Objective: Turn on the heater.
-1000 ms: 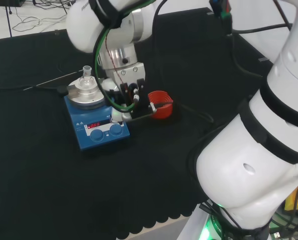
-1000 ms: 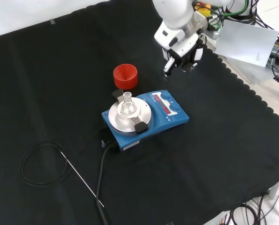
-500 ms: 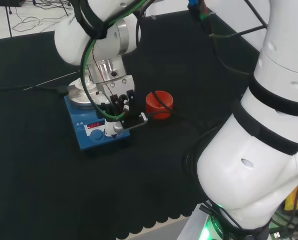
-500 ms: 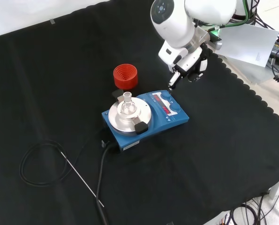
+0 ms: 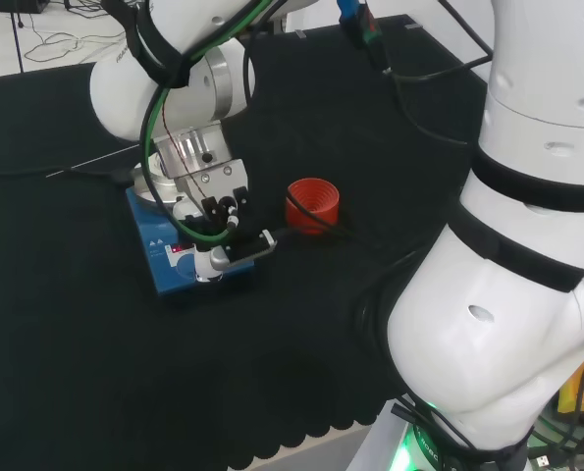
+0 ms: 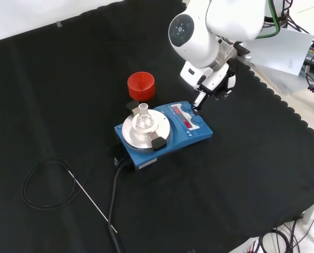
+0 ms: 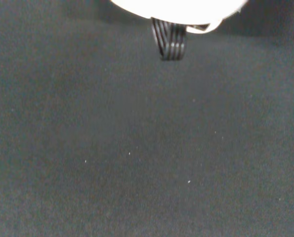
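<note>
Heater (image 6: pixel 163 134) sits near the middle of the black-clothed tabletop (image 6: pixel 251 174), a blue box with a round silver plate (image 6: pixel 145 132) at one end and a sloped control panel at the other. In the front view its long axis runs from lower left to upper right, the panel with its red display and blue knobs (image 6: pixel 198 120) pointing to the upper right, toward the arm. A small clear glass flask (image 6: pixel 142 116) stands upright on the plate. A red ribbed ring (image 6: pixel 141 85) rests on the cloth just beyond the heater (to its right in the head view). A black cable (image 6: pixel 113 205) leaves the heater's plate end and trails across the cloth to a loose coil. The robot hand (image 6: pixel 209 90) hangs over the panel end, one finger (image 6: pixel 198 104) stretched down to the knob nearest the ring, its tip at the knob; the other fingers look partly curled and hold nothing. White paper and cables lie past the cloth's scalloped edge.
</note>
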